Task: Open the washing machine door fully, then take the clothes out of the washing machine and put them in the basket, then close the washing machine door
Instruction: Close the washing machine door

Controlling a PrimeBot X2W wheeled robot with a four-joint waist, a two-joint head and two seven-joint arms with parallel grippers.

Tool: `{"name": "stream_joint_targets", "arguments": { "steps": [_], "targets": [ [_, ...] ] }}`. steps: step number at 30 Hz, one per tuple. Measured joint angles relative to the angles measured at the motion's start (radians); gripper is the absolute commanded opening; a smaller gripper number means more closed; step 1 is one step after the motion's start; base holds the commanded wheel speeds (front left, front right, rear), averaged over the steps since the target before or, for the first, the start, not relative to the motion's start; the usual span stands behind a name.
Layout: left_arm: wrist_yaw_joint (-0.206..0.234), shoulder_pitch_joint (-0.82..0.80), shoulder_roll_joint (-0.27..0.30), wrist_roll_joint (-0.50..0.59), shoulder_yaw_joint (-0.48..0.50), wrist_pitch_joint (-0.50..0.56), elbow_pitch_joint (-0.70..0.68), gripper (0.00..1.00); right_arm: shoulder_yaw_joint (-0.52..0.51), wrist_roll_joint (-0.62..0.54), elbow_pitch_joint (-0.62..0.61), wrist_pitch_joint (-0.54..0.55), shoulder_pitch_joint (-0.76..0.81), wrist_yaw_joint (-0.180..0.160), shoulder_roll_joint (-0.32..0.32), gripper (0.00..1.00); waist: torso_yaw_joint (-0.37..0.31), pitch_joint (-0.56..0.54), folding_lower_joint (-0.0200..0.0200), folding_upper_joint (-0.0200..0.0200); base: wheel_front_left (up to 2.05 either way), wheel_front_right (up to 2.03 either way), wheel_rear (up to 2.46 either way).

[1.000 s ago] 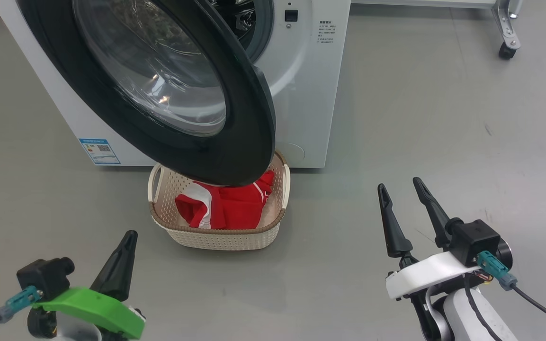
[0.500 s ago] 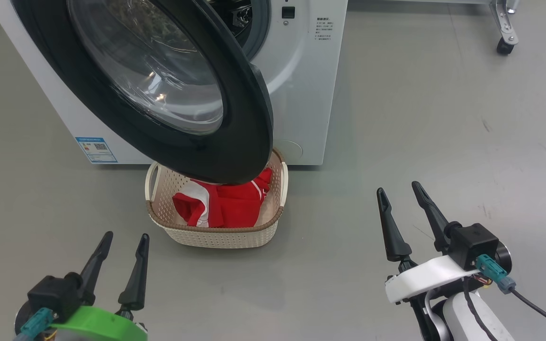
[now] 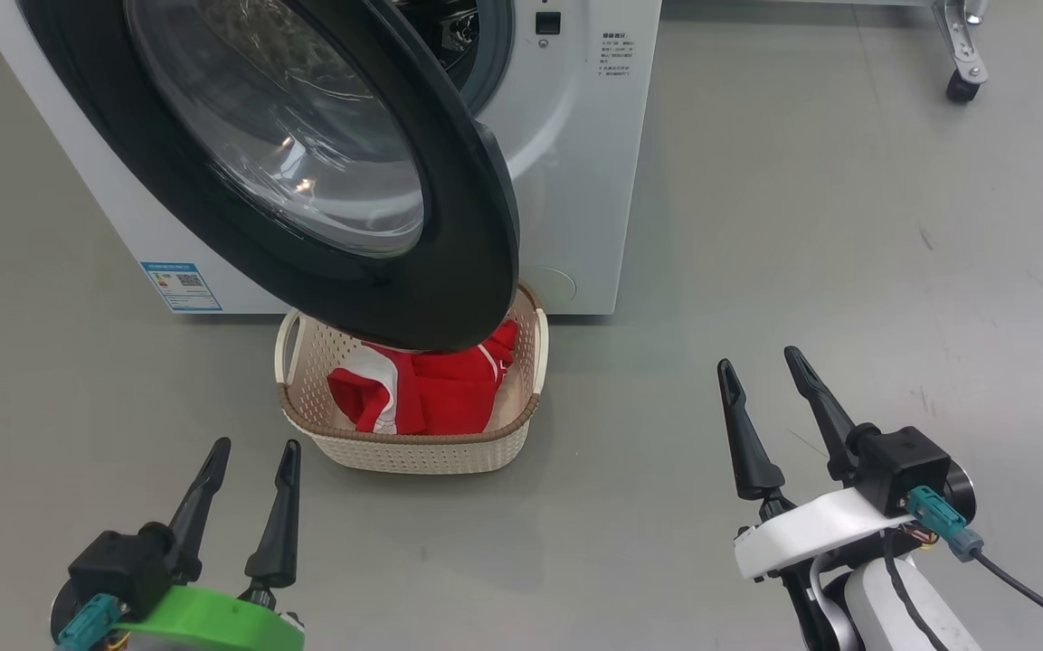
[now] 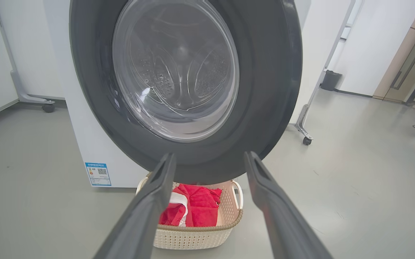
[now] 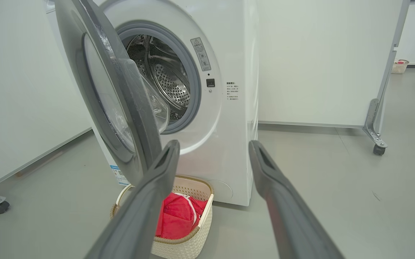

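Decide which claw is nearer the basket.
Left. The left claw sits just left of the basket, by its near corner; the right claw is well off to its right.

White washing machine, door swung out, black rim overhanging the basket on the grey floor. Red clothes with white stripes lie in the basket, back part hidden by the door. Lower left: left end effector, fingers apart, empty, just short of the basket. Lower right: right end effector, fingers apart, empty, well apart from it.
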Motion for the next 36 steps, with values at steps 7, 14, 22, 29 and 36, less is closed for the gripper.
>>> {"name": "stream_joint_targets", "arguments": {
  "steps": [7, 14, 22, 29, 36],
  "targets": [
    [-0.001, 0.016, -0.018, 0.025, 0.012, 0.0, -0.013, 1.0, 0.003, -0.001, 0.0, 0.0, 0.0, 0.008, 0.0, 1.0, -0.003, 0.0, 0.0, 0.0, 0.0, 0.0, 0.0],
    [-0.01, 0.026, -0.036, 0.052, 0.023, 0.0, -0.017, 1.0, 0.004, -0.006, 0.0, 0.0, 0.0, 0.008, 0.0, 1.0, -0.005, -0.001, 0.0, 0.0, 0.0, 0.0, 0.0],
    [-0.02, 0.027, -0.061, 0.064, 0.028, 0.0, -0.026, 1.0, 0.004, -0.018, -0.023, 0.0, 0.001, 0.009, 0.0, 0.0, 0.008, 0.015, 0.0, 0.0, 0.0, 0.0, 0.0],
    [-0.028, 0.026, -0.077, 0.08, 0.029, 0.0, -0.038, 1.0, 0.042, -0.057, -0.044, 0.0, -0.016, 0.03, -0.012, 0.0, 0.033, 0.047, 0.0, 0.0, 0.0, 0.0, 0.0],
    [-0.036, 0.019, -0.099, 0.091, 0.008, 0.0, -0.044, 1.0, 0.124, -0.076, -0.036, 0.0, -0.093, 0.052, -0.037, 0.0, 0.073, 0.084, 0.0, 0.0, 0.0, 0.0, 0.0]
  ]
}}
